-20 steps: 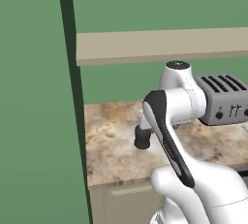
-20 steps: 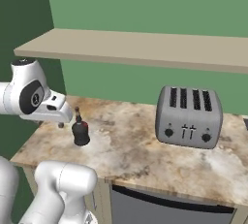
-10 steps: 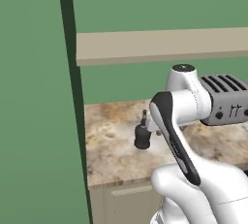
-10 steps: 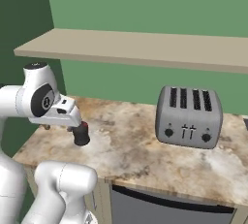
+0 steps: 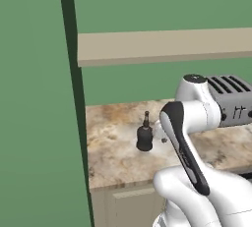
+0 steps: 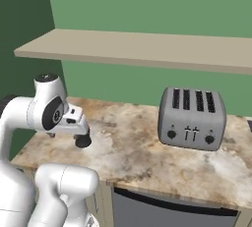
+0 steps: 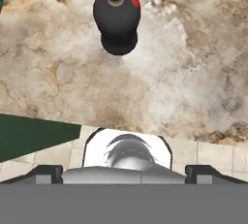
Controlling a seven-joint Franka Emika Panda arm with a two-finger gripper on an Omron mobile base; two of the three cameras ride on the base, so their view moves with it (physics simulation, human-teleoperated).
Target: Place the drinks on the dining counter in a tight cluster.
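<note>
Midway back on the marbled counter, squat black bottle upright, claw spread wide.

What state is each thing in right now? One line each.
black bottle: upright on the marbled counter, free of the hand, nothing touching it.
hand: open, empty, above the counter near the bottle.
toaster: upright on the counter, slots empty.
marbled counter: carries the bottle and the toaster.
wall shelves: nothing visible on them.

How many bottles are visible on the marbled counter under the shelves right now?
1: the squat black bottle stands on the marbled counter, left of the toaster. Others may be hidden behind the arm.
</note>
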